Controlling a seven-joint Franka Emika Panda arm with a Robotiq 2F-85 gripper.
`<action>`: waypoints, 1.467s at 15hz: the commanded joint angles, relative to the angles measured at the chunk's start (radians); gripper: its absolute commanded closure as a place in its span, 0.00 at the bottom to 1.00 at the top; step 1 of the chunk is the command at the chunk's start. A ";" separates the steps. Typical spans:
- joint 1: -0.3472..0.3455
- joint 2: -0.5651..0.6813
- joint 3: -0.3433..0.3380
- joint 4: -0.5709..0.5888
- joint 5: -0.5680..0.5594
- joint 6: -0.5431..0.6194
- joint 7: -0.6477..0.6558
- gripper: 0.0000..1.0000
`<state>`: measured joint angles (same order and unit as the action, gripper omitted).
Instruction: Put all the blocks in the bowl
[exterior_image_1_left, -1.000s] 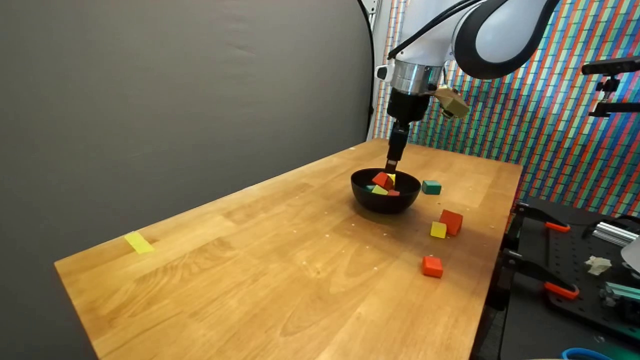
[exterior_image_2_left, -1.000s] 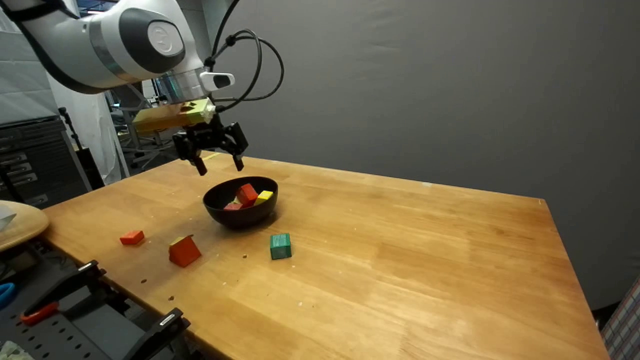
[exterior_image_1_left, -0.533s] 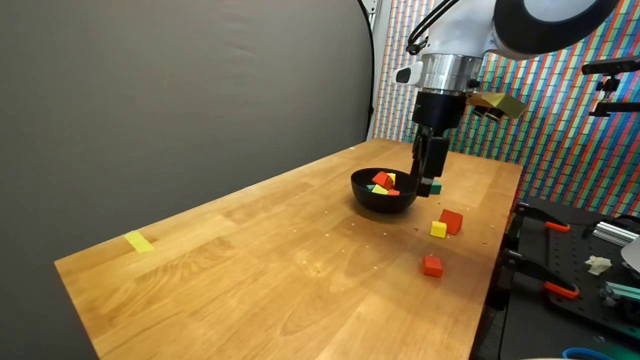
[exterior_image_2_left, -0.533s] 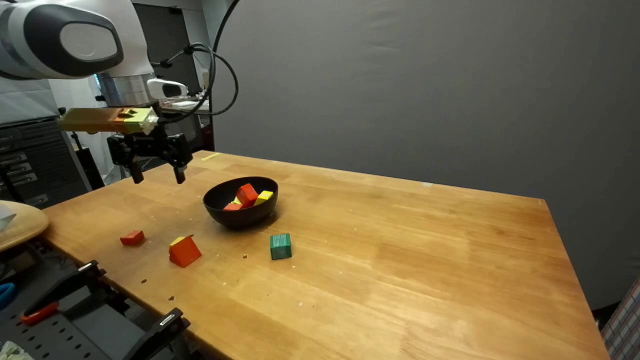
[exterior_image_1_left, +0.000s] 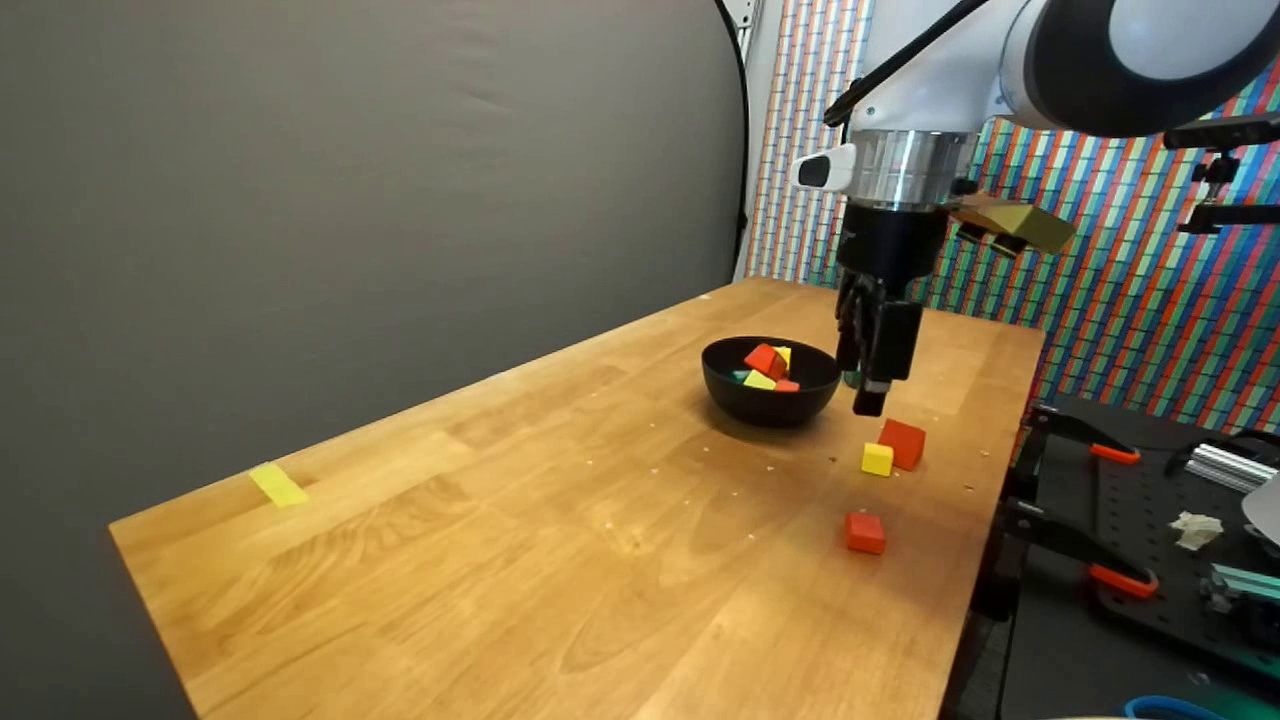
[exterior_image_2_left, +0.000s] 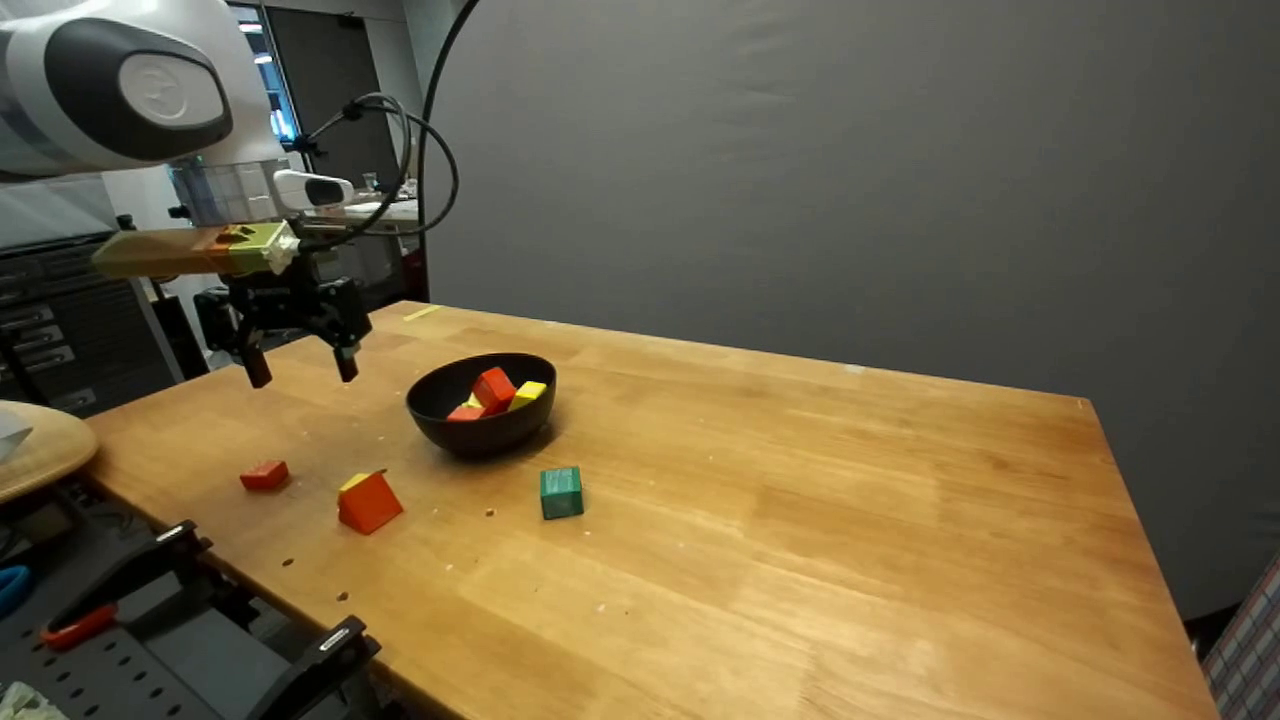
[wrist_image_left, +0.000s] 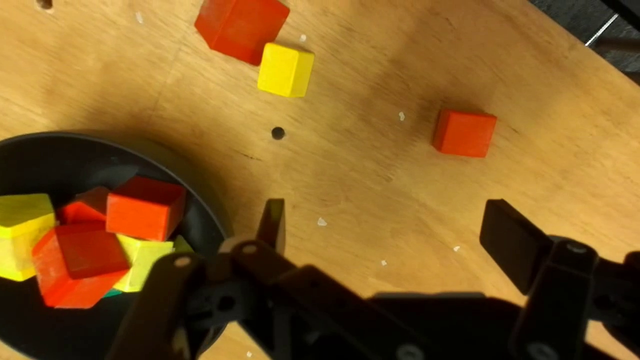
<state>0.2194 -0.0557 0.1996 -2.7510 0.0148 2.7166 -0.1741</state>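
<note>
Bowl (exterior_image_2_left: 480, 438): stands on the counter (exterior_image_2_left: 850, 560); cut off at the left in the wrist view, where the end effector (exterior_image_2_left: 303, 371) hides part of its rim.
End effector: jaws spread wide, holding nothing, hanging above the counter beside the bowl.
Heaped blocks (wrist_image_left: 80, 265): red and yellow, inside the bowl, a sliver of green beneath; the lower ones too covered to count.
Green block (exterior_image_2_left: 561, 493): on the counter near the bowl; in an exterior view almost wholly behind the end effector.
Yellow block (wrist_image_left: 284, 70): right beside the large red block (wrist_image_left: 242, 27), itself cut off at the wrist view's top; in an exterior view only a thin patch of yellow shows past the red.
Small red block (wrist_image_left: 465, 134): well apart from the bowl, a band of wood between it and the counter's edge.
Arm (exterior_image_2_left: 105, 115): cut off by the frame in both exterior views; the pale mark (exterior_image_2_left: 160, 93) on its round cap (exterior_image_2_left: 190, 86) too blurred to read.
Counter's edge: black clamps (exterior_image_2_left: 320, 672) just beside it and, near a corner, a flat yellow strip (exterior_image_1_left: 278, 485).
Open room: past the green block the counter runs broadly to a far corner, grey backdrop (exterior_image_2_left: 850, 180) behind.
</note>
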 joint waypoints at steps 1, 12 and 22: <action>0.017 0.051 0.007 0.007 0.067 0.003 -0.028 0.00; 0.058 0.283 0.137 -0.001 0.104 0.194 -0.016 0.00; 0.340 0.339 -0.190 0.047 -0.331 0.239 0.350 0.65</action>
<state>0.4955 0.2591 0.0677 -2.7346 -0.2547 2.9328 0.1065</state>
